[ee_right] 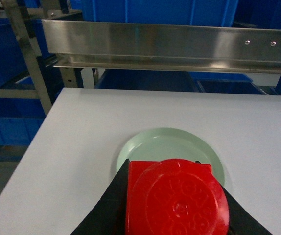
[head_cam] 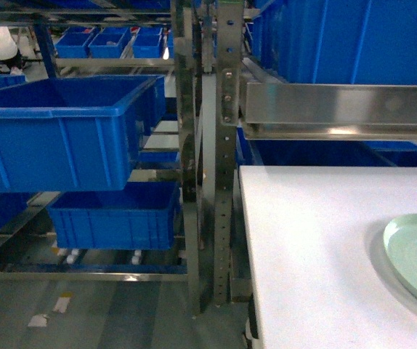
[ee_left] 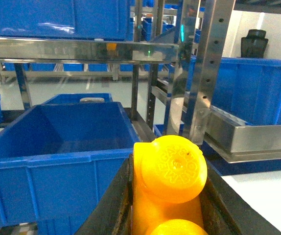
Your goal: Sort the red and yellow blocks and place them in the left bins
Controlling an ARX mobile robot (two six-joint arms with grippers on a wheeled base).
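In the left wrist view my left gripper (ee_left: 167,196) is shut on the yellow block (ee_left: 172,169), whose round stud faces the camera between the black fingers (ee_left: 113,205). Ahead of it and lower to the left stands a large blue bin (ee_left: 57,147), open and empty. In the right wrist view my right gripper (ee_right: 175,205) is shut on the red block (ee_right: 175,198), held above the white table (ee_right: 81,132). The head view shows two blue bins on the left rack, an upper one (head_cam: 56,131) and a lower one (head_cam: 114,214). Neither gripper appears in the head view.
A pale green plate (ee_right: 167,144) lies on the white table just beyond the red block, also at the head view's right edge (head_cam: 415,254). A steel shelf rail (ee_right: 170,46) runs across above the table. Perforated steel posts (head_cam: 227,145) stand between rack and table.
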